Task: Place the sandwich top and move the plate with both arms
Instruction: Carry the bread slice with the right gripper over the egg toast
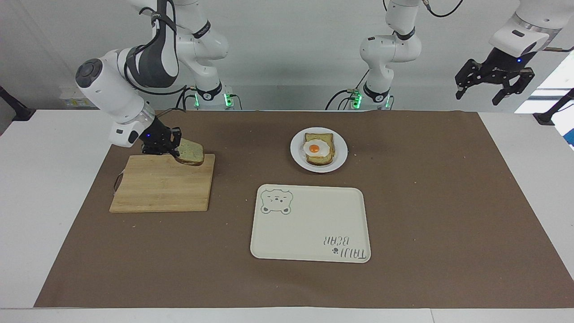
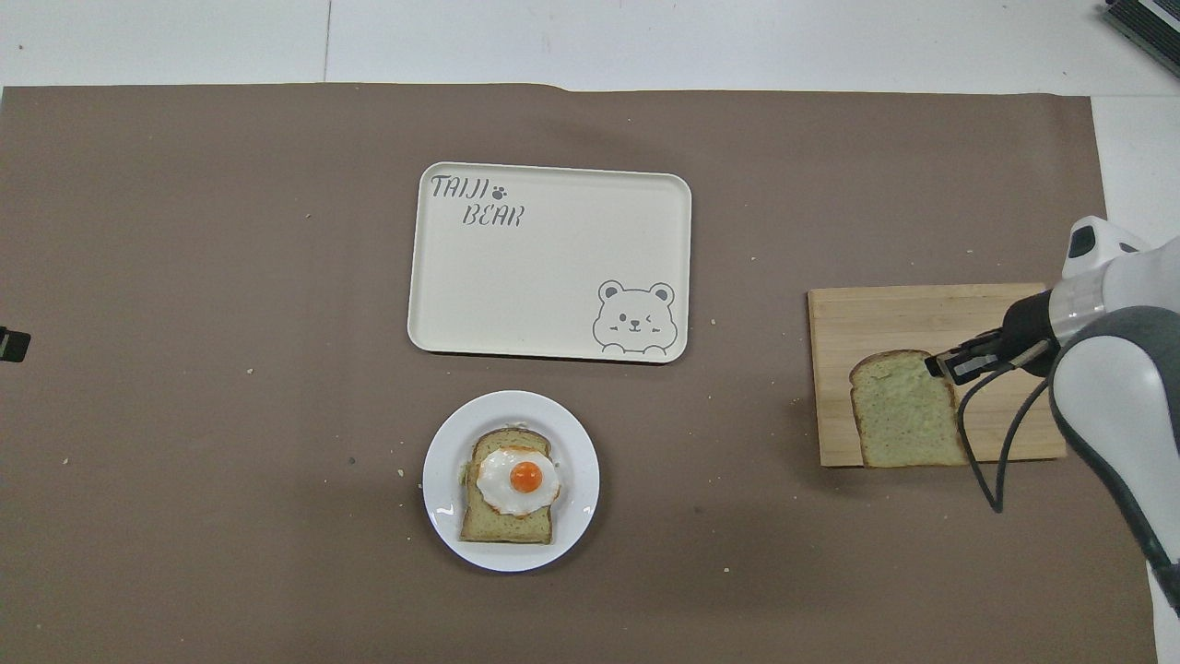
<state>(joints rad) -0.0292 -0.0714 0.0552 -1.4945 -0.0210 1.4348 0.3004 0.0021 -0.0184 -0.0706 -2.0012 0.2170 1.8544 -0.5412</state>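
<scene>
My right gripper (image 1: 173, 150) is shut on one edge of the sandwich top (image 1: 191, 154), a speckled bread slice with a dark crust. It holds the slice level in the air over the wooden board's (image 1: 161, 186) edge nearest the robots. In the overhead view the gripper (image 2: 947, 362) and slice (image 2: 899, 410) show over the board (image 2: 903, 314). The white plate (image 1: 341, 154) carries toast with a fried egg (image 1: 319, 148) and stands mid-table, nearer to the robots than the tray; it also shows from overhead (image 2: 576, 461). My left gripper (image 1: 486, 92) waits open, raised off the table's end.
The cream bear-print tray (image 1: 309, 224) lies mid-table, farther from the robots than the plate; it also shows from overhead (image 2: 553, 267). A brown mat (image 1: 448, 202) covers the table, with scattered crumbs.
</scene>
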